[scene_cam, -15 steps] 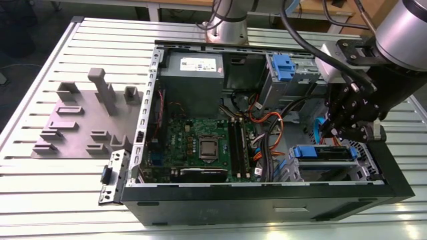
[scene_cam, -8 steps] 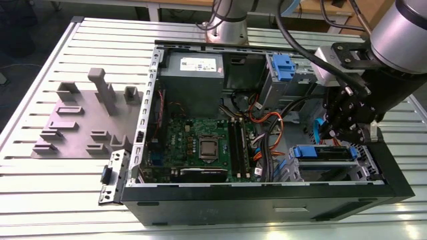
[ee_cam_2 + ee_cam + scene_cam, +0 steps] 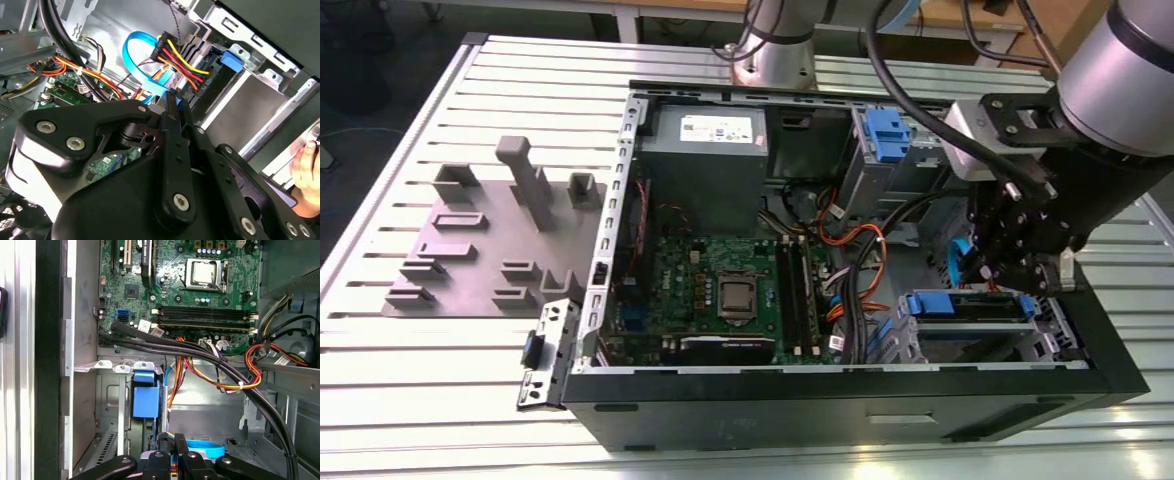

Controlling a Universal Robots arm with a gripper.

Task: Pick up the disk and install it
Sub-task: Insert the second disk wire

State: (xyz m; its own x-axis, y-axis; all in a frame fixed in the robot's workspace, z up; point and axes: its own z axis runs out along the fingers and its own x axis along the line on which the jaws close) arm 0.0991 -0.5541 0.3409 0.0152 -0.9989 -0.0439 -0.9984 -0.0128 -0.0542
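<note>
Claw: my claw is down inside the open computer case; in the second wrist view its fingers look pressed together, and I can make out nothing between them.
Disk: the disk sits in the drive bay just beneath my claw, with the long edge of its blue carrier showing.
Done: by my reckoning the pick-up and the carry are over, since the disk is already in the bay.
Left: I cannot tell whether it is fully home or latched.
Cables: a blue ribbon cable and a bundle of red and yellow wires crowd just ahead of my fingertips.
Surface: the case lies on a slatted metal table.
Room: a grey fixture plate lies well away from my claw, beyond the motherboard; a person's hand is near.
</note>
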